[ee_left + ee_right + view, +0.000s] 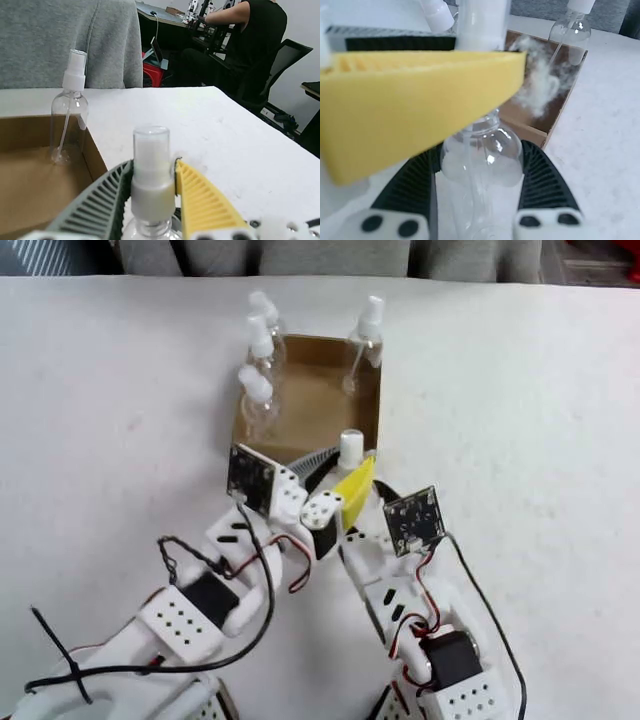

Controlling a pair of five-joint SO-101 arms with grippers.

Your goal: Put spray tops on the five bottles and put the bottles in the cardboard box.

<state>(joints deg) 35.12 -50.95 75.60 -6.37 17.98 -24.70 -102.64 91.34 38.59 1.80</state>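
The held bottle (482, 165) stands upright, its long axis vertical and its spray top (151, 160) pointing straight up, at the near right corner of the cardboard box (372, 410). In the right wrist view the box's near wall lies just beyond it. Whether its base touches the table (520, 390) cannot be told. The left gripper (345, 462) is clamped on the spray top, its grey finger (107, 200) on one side and its yellow finger (200, 200) on the other, both pressed against the white collar. Lower down, the right gripper (482, 150) has its two black fingers closed against the clear round body. The left arm comes from the table's near left corner and slants toward the box. The right arm rises from the near edge right of centre and leans in, so the two wrists meet at the bottle. Four capped bottles stand upright inside the box: the far-left bottle (262, 312) in its far left corner, the second bottle (262, 343) just nearer, the third bottle (257, 395) along the left wall, and the far-right bottle (366, 328) in the far right corner.
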